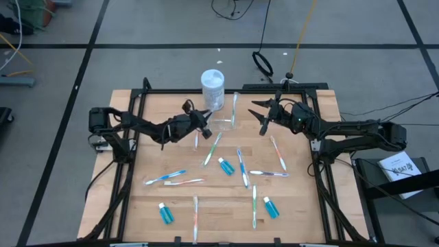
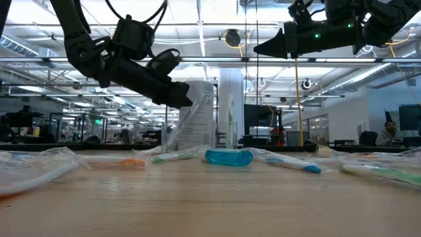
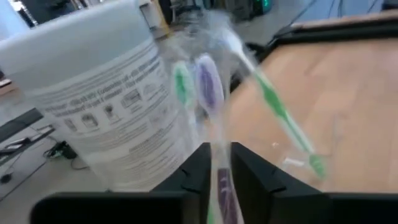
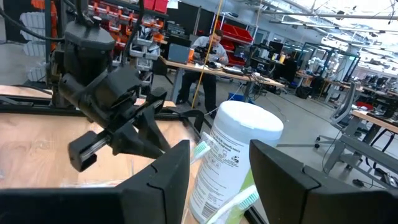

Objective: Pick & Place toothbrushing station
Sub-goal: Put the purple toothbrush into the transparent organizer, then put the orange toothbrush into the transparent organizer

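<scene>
The toothbrushing station, a small clear holder, stands just in front of the white lidded jar. My left gripper is at the holder's left side, closed around a purple toothbrush. That brush stands head up beside a green-headed brush, and a green-handled brush leans away to the right. My right gripper hangs open above the table to the right of the holder, holding nothing. My left gripper has the purple toothbrush's handle pinched between its two fingers, with the handle filling the gap. The fingers come about level from the table's left and lie across the handle. The brush stands roughly upright; its lower end is hidden below the fingers.
Several toothbrushes and blue tubes lie scattered over the near half of the wooden table. Black frame rails run along its left and right sides. People sit at desks in the room beyond.
</scene>
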